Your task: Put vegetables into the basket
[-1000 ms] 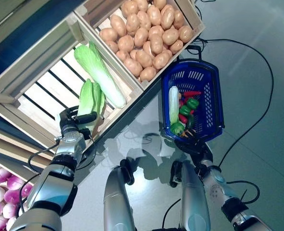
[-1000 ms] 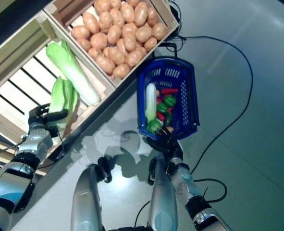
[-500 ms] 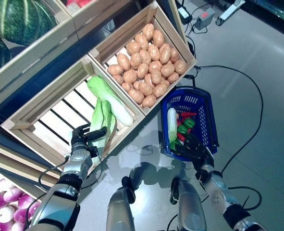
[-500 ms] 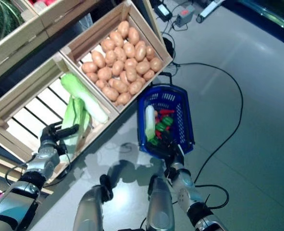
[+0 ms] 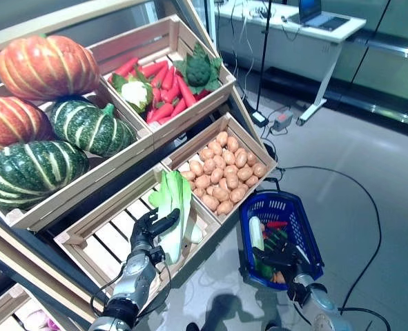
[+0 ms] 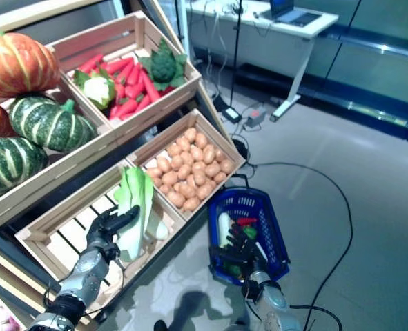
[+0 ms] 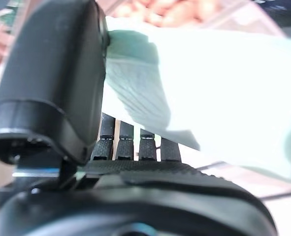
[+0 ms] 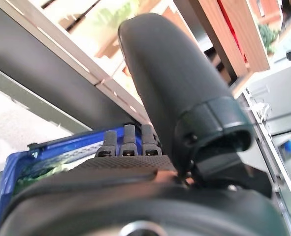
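Observation:
My left hand (image 5: pixel 147 233) is in the stand's lower left crate (image 5: pixel 79 238), curled on a pale green leafy cabbage (image 5: pixel 175 205). In the left wrist view the thumb (image 7: pixel 61 73) lies over the cabbage (image 7: pixel 209 83) and the fingers (image 7: pixel 135 142) lie under it. The blue basket (image 5: pixel 308 238) stands on the floor to the right of the stand. It holds a long white vegetable (image 5: pixel 257 236), red chillies (image 5: pixel 276 224) and green peppers (image 5: pixel 278 238). My right hand (image 5: pixel 281 258) is over the basket's near rim with straight fingers; it also shows in the right wrist view (image 8: pixel 175 93).
The sloping wooden stand (image 5: pixel 190 124) fills the left and middle, with a second lower crate (image 5: pixel 255 148) close to the basket's far end. A white desk (image 5: pixel 293 21) stands at the back right. Grey floor (image 5: pixel 369 152) lies right of the basket.
The camera has tilted up, so the whole picture has shifted and the stand's upper crates now show. My left hand still holds the cabbage; my right hand stays at the basket's near rim.

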{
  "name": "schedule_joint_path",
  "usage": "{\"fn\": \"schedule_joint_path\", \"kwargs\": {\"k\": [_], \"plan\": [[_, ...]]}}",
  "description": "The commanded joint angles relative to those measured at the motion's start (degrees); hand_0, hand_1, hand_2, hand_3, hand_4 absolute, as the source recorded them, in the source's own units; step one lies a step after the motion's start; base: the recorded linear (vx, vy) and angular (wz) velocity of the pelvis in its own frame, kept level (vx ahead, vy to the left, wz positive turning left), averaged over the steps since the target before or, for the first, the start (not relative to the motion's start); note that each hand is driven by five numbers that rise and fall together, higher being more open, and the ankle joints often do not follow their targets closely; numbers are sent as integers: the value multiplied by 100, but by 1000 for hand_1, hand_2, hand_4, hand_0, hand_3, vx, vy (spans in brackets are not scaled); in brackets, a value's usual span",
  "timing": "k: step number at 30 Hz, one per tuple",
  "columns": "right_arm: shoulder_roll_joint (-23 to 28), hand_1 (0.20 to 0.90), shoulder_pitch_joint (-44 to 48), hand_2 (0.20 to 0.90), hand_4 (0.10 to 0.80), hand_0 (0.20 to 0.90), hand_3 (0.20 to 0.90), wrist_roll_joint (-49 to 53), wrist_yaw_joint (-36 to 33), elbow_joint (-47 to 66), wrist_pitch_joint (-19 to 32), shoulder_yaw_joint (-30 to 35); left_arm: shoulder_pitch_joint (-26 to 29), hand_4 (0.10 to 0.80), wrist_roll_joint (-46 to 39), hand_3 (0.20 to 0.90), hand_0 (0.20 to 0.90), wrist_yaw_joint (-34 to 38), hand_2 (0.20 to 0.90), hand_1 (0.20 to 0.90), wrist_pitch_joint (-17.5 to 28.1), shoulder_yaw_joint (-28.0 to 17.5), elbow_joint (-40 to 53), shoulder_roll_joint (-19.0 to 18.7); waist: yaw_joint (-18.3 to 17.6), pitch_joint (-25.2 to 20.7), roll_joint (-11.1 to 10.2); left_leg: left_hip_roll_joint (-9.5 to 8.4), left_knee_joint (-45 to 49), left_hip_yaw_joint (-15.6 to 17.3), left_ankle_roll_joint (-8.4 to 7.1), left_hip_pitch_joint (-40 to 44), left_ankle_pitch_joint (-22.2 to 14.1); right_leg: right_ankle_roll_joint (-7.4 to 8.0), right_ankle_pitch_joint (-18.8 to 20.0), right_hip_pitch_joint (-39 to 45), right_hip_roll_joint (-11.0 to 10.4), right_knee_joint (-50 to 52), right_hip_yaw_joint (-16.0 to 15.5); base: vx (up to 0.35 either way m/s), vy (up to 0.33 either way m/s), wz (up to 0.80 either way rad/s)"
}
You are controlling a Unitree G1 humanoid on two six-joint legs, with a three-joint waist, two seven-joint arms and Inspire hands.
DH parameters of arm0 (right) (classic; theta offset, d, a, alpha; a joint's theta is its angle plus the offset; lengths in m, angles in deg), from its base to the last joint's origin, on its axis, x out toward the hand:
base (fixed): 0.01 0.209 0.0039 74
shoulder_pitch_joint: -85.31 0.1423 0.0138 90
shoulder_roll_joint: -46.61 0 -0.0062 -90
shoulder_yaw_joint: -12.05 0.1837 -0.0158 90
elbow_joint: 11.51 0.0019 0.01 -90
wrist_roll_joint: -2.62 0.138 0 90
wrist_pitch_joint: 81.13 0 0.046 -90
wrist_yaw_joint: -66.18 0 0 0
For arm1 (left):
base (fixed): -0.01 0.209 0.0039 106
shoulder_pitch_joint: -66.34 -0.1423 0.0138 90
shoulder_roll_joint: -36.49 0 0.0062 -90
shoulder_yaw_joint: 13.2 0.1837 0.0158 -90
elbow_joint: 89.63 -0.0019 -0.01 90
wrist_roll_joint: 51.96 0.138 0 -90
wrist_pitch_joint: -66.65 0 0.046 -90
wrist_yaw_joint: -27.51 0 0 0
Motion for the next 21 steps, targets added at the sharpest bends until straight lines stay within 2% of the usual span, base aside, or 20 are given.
{"fn": "schedule_joint_path", "kwargs": {"k": [1,8,12,21], "plan": [[-180,900,162,900,800,900,900,-341,393,695,105,275,412,400,-37,300,300,-350,300,300,901,-446,686,-408,54,-329,-87,-61,6,-72,-20,135,-392,-221,419,-116,-74,-178,-159,37,-41,12],[-86,900,274,900,800,900,900,-471,766,1104,-336,316,413,400,-470,300,300,-1436,300,300,699,-392,1492,-402,135,-348,-136,-61,6,-148,18,305,-481,-255,356,74,-17,-178,-228,41,-28,4],[-56,900,341,900,800,900,900,-374,1007,1447,-635,365,360,400,-421,300,300,-1724,300,300,667,-265,1843,-327,162,-358,-169,-53,6,-148,18,398,-523,-253,327,163,3,-178,-242,29,-21,0],[-87,900,464,900,800,900,900,387,1765,2111,-899,394,228,400,-435,300,300,-2163,300,300,409,58,2294,-131,190,-399,-207,-29,6,-48,35,534,-591,-239,298,245,42,-178,-215,0,0,0]]}}
